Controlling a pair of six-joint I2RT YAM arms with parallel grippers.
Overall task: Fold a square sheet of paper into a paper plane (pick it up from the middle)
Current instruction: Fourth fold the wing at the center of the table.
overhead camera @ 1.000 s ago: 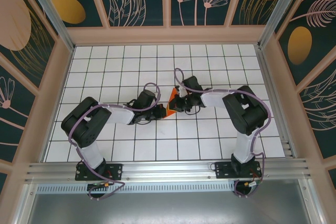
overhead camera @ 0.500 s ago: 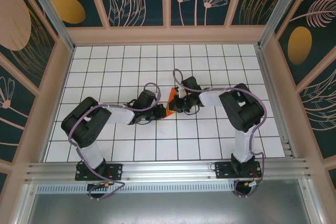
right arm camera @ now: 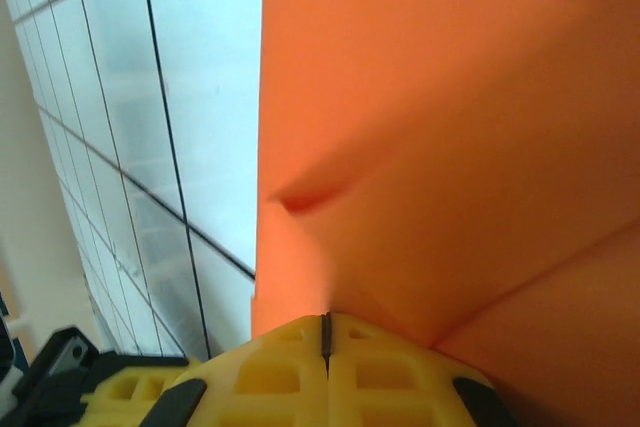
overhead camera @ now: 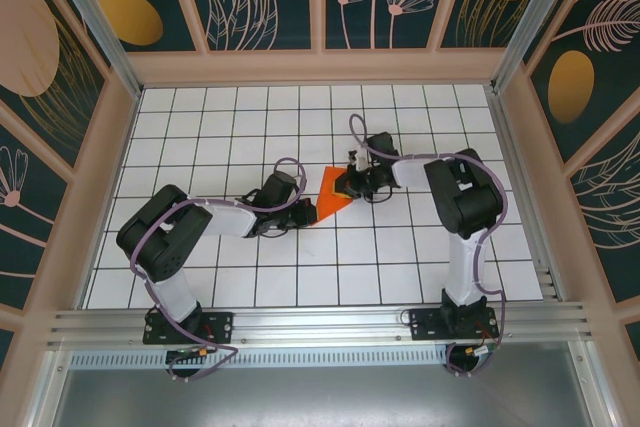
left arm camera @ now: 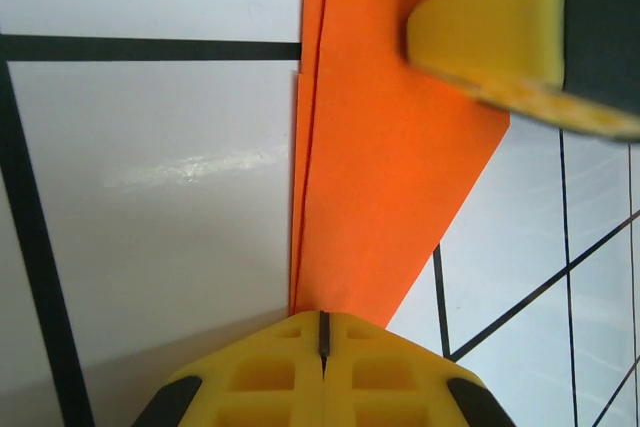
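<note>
The folded orange paper lies near the middle of the worktop, well apart from all 4 edges, with bare tiles on every side. The left gripper has its fingers pressed together on the paper's near tip. The right gripper pinches its right edge the same way. The paper's left edge shows 2 stacked layers.

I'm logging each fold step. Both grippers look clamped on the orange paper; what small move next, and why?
Probably draw the right gripper slightly away from the left gripper, tautening the orange paper: both are shut on it, and it shows a pucker.
</note>
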